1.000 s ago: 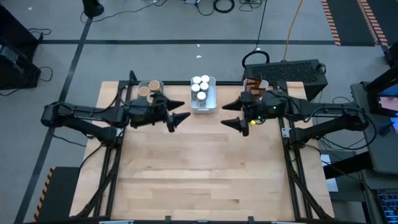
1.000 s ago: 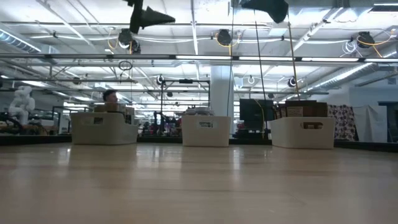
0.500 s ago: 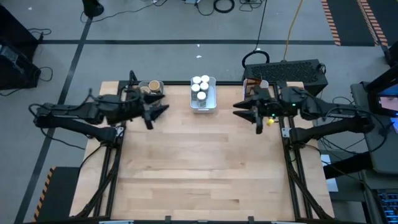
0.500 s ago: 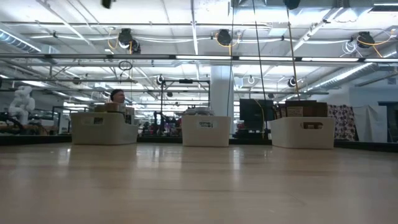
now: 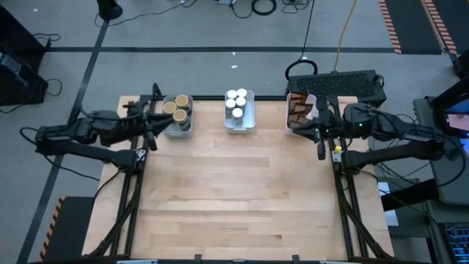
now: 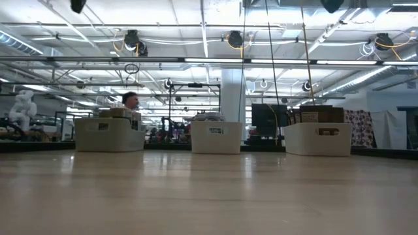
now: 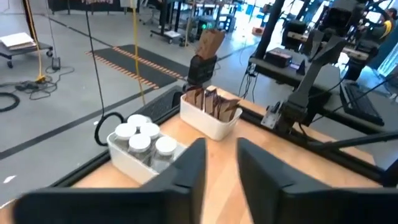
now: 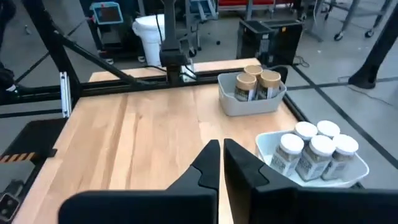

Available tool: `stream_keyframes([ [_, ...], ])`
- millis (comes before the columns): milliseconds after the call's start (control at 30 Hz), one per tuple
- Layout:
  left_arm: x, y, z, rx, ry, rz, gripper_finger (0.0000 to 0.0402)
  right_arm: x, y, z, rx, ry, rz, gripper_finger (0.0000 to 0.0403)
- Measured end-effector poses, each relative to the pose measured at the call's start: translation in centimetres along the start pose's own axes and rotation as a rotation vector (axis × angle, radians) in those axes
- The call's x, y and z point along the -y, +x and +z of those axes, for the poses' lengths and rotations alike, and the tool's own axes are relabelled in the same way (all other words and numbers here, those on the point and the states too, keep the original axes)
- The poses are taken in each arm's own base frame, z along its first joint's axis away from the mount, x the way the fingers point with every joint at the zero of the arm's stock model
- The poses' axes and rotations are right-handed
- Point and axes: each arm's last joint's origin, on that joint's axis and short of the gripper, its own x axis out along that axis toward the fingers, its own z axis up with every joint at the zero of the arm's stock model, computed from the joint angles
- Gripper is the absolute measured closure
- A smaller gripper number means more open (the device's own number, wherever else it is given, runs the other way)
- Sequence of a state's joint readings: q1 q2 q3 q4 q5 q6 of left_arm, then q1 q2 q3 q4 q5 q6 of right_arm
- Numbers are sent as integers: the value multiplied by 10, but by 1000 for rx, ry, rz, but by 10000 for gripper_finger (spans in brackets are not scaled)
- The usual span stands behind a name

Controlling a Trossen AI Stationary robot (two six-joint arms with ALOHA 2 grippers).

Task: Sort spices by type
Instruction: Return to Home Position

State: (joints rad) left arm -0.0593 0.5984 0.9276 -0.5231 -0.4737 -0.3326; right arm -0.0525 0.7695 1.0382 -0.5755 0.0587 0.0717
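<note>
Three white trays stand along the table's far edge. The left tray (image 5: 178,126) holds tan-topped tubs (image 8: 254,83), the middle tray (image 5: 239,125) holds white-capped jars (image 7: 142,138), and the right tray (image 5: 291,123) holds brown pouches (image 7: 211,103). My left gripper (image 5: 152,138) hangs above the table's left side, just near of the tub tray, and a narrow gap shows between its fingers (image 7: 221,163). My right gripper (image 5: 320,150) hangs above the right side, near the pouch tray, with its fingers together (image 8: 221,157). Neither holds anything.
The bare wooden tabletop (image 5: 234,191) stretches from the trays to the near edge. A black case (image 5: 337,84) sits behind the pouch tray. In the low view a person's head (image 6: 130,99) shows beyond the table, behind the left tray.
Both grippers have drawn back from the table's middle, the left toward the left edge and the right toward the right edge, rising almost out of the low view. Both have narrowed from wide open. The right has shut. The trays and spices have stayed put.
</note>
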Motion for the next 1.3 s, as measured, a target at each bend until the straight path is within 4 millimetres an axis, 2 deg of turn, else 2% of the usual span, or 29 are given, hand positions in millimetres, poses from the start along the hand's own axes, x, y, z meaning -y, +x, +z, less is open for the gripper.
stream_keyframes([
  [167, -11, -17, -6, -35, -7, 13, 390, -2, -11, -1, 11, -18, 68, 402],
  [300, -19, -28, -12, -10, -23, 2, 390, -3, -22, -4, 36, -36, 88, 402],
  [467, -30, -31, -38, 50, -57, -30, 397, -1, -26, -22, 114, -30, 91, 403],
  [600, -35, -26, -63, 120, -96, -70, 397, -1, -16, -43, 218, -6, 111, 403],
  [900, -36, -6, -110, 253, -171, -263, 397, -1, 24, -107, 337, 74, 218, 403],
  [1100, -38, 5, -134, 207, -209, -259, 398, 0, 39, -146, 366, 184, 283, 403],
  [1300, -40, 14, -155, 143, -229, -251, 398, 2, 43, -173, 334, 274, 294, 403],
])
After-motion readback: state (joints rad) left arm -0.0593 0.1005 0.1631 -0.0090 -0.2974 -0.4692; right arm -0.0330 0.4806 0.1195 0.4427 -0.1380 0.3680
